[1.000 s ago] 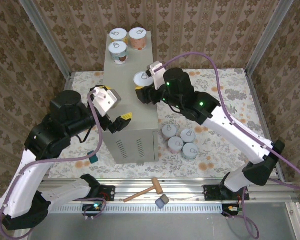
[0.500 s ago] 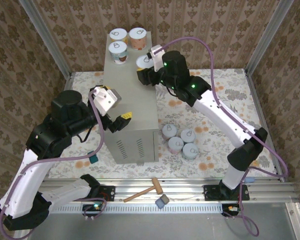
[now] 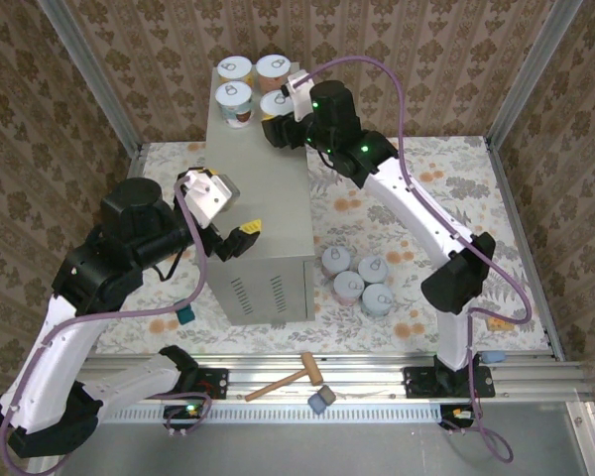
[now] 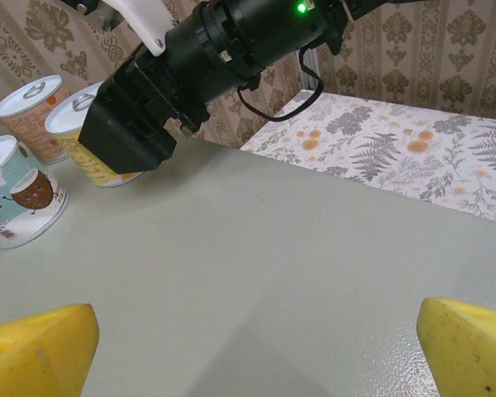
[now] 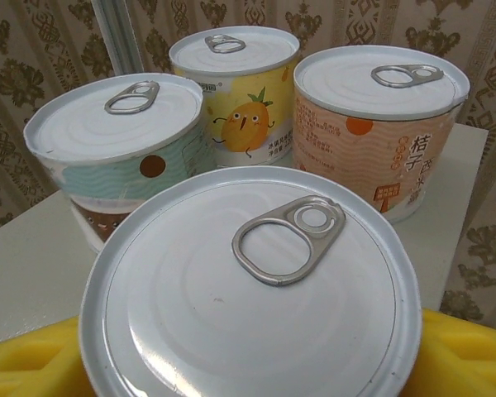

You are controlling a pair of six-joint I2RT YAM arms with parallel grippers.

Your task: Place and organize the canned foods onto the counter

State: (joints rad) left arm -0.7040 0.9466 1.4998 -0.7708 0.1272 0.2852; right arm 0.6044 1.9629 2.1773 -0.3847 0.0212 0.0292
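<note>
The right end effector (image 3: pixel 277 111) has swung from mid-desk to the far end of the desk (image 3: pixel 263 218). It carries a can (image 5: pixel 248 289) clamped between its yellow pads (image 5: pixel 467 356). Just beyond it stand the teal can (image 5: pixel 116 157), yellow can (image 5: pixel 236 91) and orange can (image 5: pixel 380 124). The floor cans (image 3: pixel 359 278) sit well behind and below it. The tin is stiff, smooth-walled and probably weighty, so it is best gripped across its sides, under the rim. The left end effector (image 4: pixel 256 347) has not shifted, its fingers wide apart.
</note>
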